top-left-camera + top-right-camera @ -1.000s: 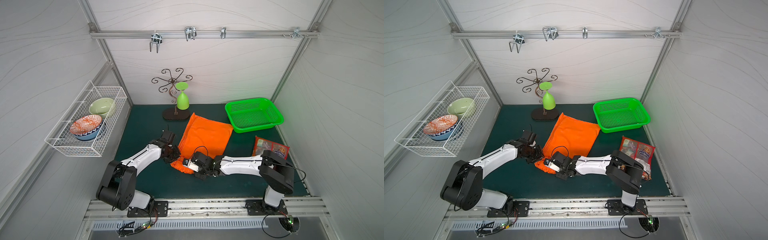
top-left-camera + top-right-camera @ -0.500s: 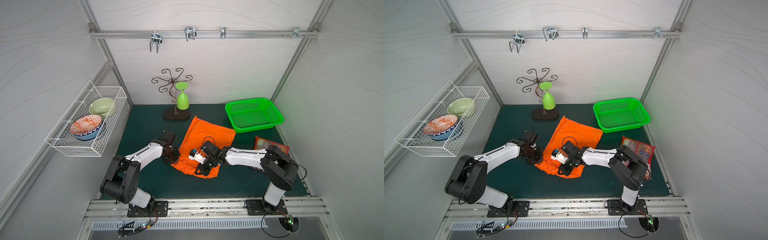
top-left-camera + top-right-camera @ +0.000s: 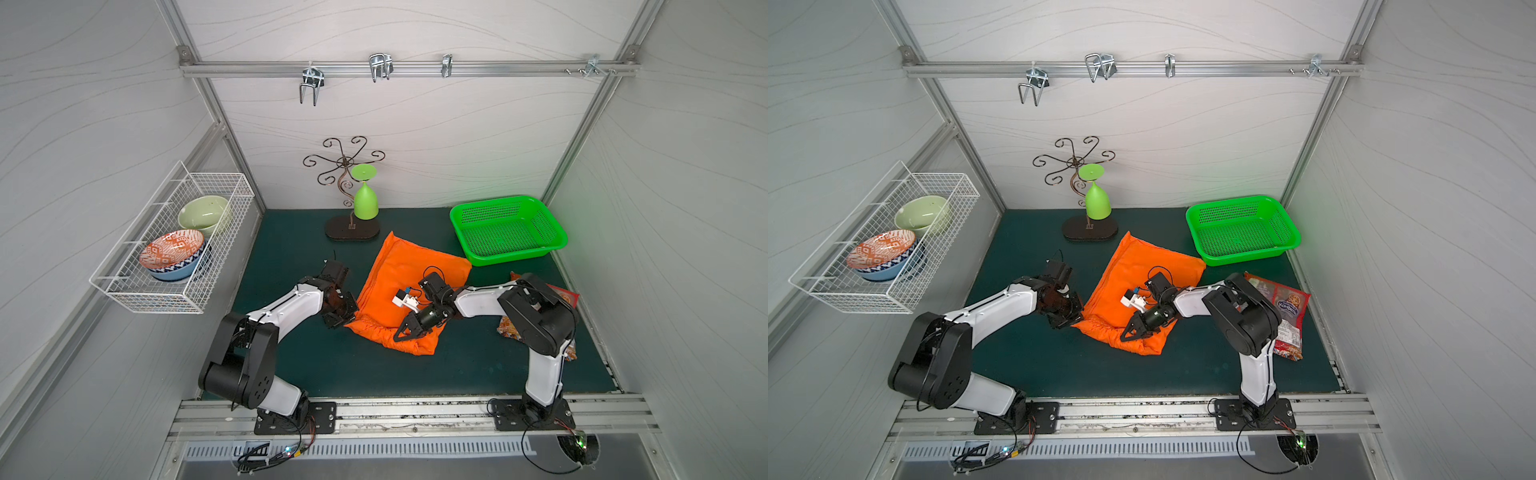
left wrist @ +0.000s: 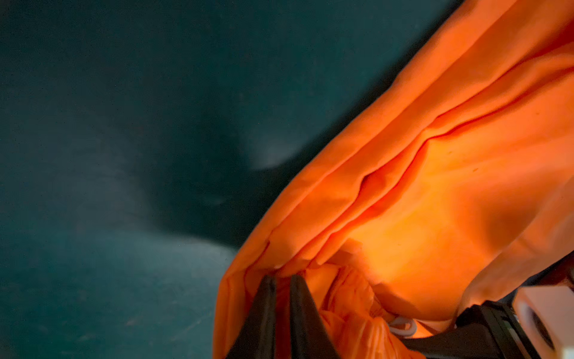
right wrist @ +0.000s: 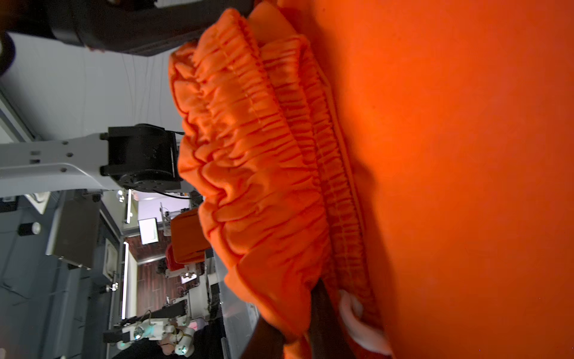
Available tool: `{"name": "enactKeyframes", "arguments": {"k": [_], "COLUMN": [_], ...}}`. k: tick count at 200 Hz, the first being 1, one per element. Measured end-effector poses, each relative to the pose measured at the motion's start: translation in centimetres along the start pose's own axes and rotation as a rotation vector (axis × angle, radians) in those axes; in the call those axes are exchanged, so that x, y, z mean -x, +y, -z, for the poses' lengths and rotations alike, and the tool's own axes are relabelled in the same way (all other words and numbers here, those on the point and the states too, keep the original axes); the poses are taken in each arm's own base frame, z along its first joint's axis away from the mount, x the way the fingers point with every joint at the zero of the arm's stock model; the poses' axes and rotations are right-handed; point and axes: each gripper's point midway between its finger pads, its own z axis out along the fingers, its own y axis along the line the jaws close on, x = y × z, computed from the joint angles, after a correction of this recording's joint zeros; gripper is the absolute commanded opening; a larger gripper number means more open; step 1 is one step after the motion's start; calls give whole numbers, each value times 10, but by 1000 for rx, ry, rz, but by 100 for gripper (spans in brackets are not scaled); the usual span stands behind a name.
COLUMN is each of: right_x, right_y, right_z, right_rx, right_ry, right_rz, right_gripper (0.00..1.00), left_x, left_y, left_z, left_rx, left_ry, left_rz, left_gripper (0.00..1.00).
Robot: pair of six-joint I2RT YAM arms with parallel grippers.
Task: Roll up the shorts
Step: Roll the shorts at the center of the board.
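Note:
The orange shorts (image 3: 409, 270) (image 3: 1142, 270) lie on the dark green mat in both top views, with the gathered waistband (image 5: 254, 149) at the near edge. My left gripper (image 3: 348, 321) (image 3: 1074, 320) (image 4: 282, 279) is shut on the left corner of that waistband, with orange cloth pinched between its black fingers (image 4: 264, 310). My right gripper (image 3: 400, 336) (image 3: 1126, 336) (image 5: 298, 326) reaches over the shorts and is shut on the waistband's near edge. A white drawstring (image 5: 354, 320) shows beside its finger. The waistband is bunched and raised off the cloth behind it.
A green plastic basket (image 3: 515, 258) stands at the back right. Printed snack packets (image 3: 1292, 309) lie by the right arm's base. A metal stand with a green glass (image 3: 365, 203) is at the back. A wire basket (image 3: 124, 291) with bowls hangs on the left wall.
My right wrist has turned over the shorts, its gripper still on the near waistband edge. The left gripper has closed on the waistband's left corner.

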Motion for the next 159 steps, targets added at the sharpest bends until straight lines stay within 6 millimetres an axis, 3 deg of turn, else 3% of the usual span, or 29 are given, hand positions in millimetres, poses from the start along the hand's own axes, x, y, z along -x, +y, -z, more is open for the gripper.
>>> {"name": "enactKeyframes", "arguments": {"k": [48, 62, 81, 100, 125, 159], "right_x": [1, 2, 2, 3, 4, 4], "right_y": [-6, -6, -6, -7, -7, -7], "right_z": [0, 1, 1, 1, 1, 1], "right_rx": [73, 79, 86, 92, 93, 92], "right_ry": [13, 13, 15, 17, 18, 18], "right_rz": [-100, -110, -125, -137, -148, -153], "right_gripper": [5, 5, 5, 6, 6, 7], "left_x": [3, -4, -29, -58, -91, -101], "left_y": [-12, -23, -40, -48, -46, -56], "left_z": [43, 59, 70, 63, 39, 27], "left_rx": [-71, -123, -193, -244, -282, -353], "left_ry": [-113, -154, -168, -130, -43, -14], "left_rz": [-37, -87, -187, -273, -335, -352], "left_gripper": [27, 27, 26, 25, 25, 25]}}
